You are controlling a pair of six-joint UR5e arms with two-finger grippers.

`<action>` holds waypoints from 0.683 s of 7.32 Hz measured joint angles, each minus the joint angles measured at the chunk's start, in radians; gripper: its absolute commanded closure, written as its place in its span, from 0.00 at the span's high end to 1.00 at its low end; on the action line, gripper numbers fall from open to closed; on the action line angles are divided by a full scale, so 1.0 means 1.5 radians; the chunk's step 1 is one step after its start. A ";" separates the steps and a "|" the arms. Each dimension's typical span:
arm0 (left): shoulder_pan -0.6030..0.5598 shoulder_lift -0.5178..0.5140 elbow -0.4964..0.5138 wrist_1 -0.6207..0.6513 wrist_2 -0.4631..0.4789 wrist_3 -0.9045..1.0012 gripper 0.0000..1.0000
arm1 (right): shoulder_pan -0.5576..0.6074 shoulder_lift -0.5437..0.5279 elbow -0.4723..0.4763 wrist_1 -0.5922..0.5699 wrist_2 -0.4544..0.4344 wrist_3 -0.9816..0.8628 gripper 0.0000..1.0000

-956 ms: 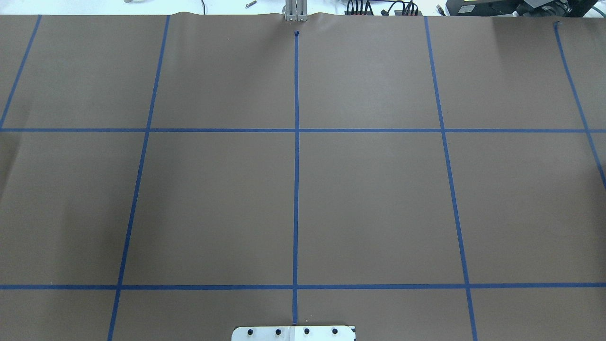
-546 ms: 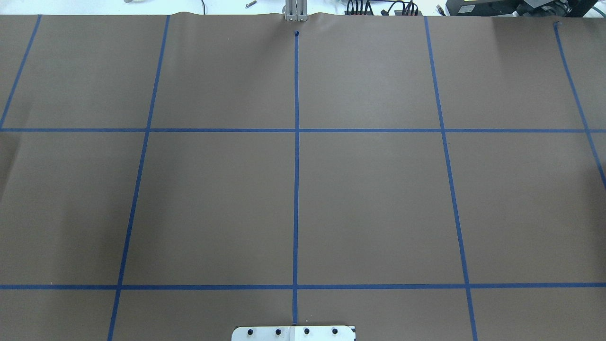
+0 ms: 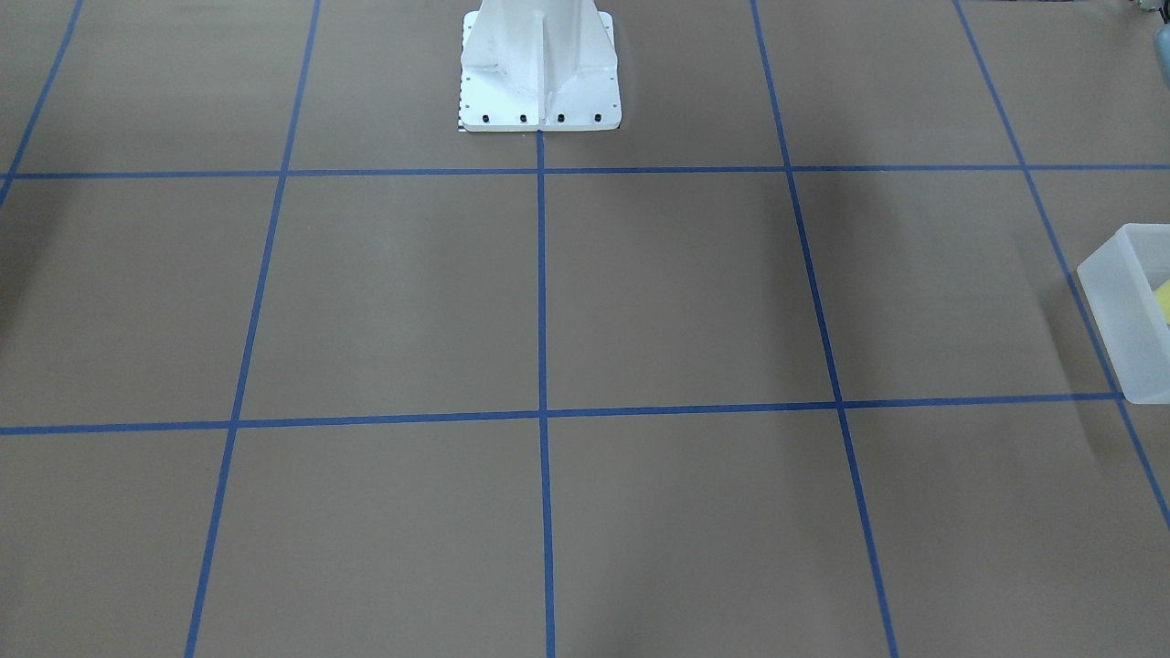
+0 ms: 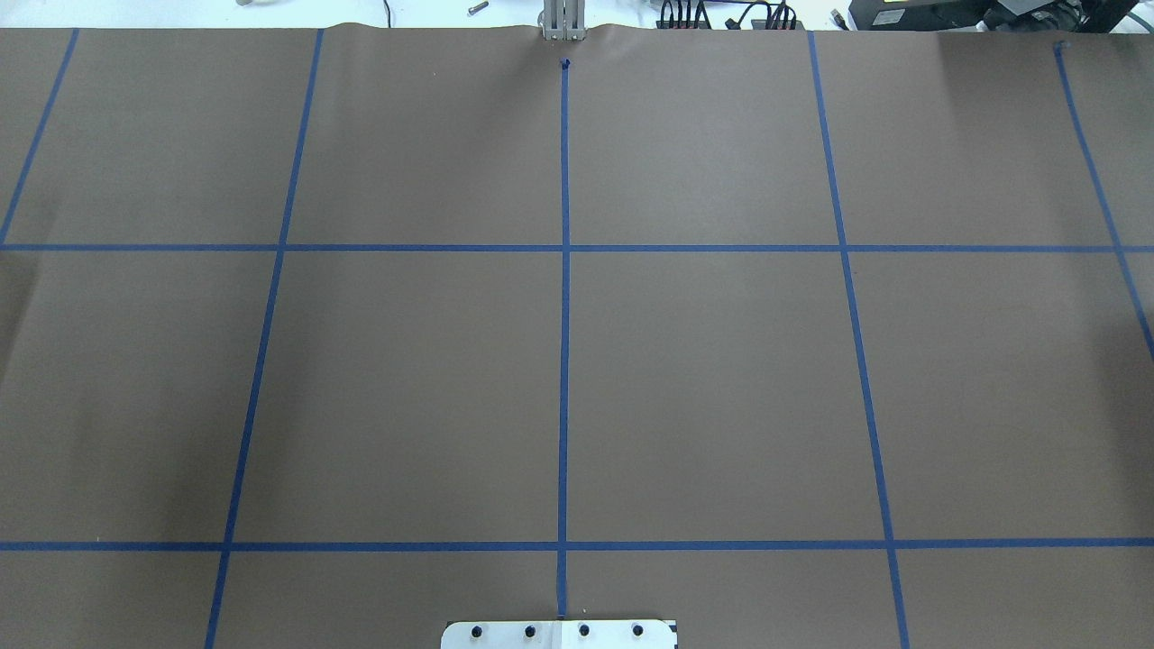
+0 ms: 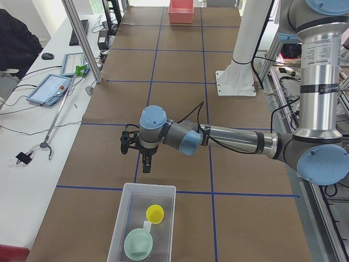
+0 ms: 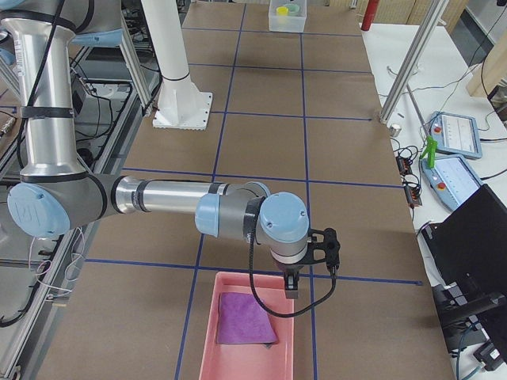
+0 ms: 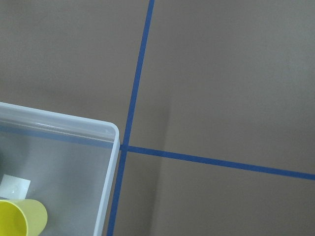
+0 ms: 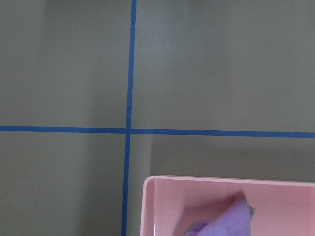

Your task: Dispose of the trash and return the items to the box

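The frosted box (image 5: 117, 229) stands at the table's left end; it also shows in the front view (image 3: 1120, 311) and in the left wrist view (image 7: 110, 167). Inside it are the yellow cup (image 5: 155, 213), seen in the left wrist view too (image 7: 19, 219), and the mint-green bowl (image 5: 137, 244). My left gripper (image 5: 146, 166) hangs over the table just past the box's end, holding nothing that I can see; I cannot tell if it is open. My right gripper (image 6: 291, 289) hangs over the rim of a pink bin (image 6: 207, 348); I cannot tell if it is open.
The pink bin holds a purple cloth (image 6: 244, 319), also seen in the right wrist view (image 8: 231, 219). The white robot base (image 3: 539, 68) stands at the table's middle edge. Brown paper with blue tape lines covers the table. Operators' tablets and cables lie on a side bench (image 5: 52, 90).
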 measured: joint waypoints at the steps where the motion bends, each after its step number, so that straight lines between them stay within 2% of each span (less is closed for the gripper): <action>1: -0.016 0.018 -0.005 0.001 -0.002 0.008 0.98 | -0.021 -0.001 0.005 0.002 0.007 0.022 1.00; 5: -0.065 0.039 -0.014 0.014 -0.009 0.067 0.98 | -0.091 -0.002 0.009 0.002 0.016 0.068 1.00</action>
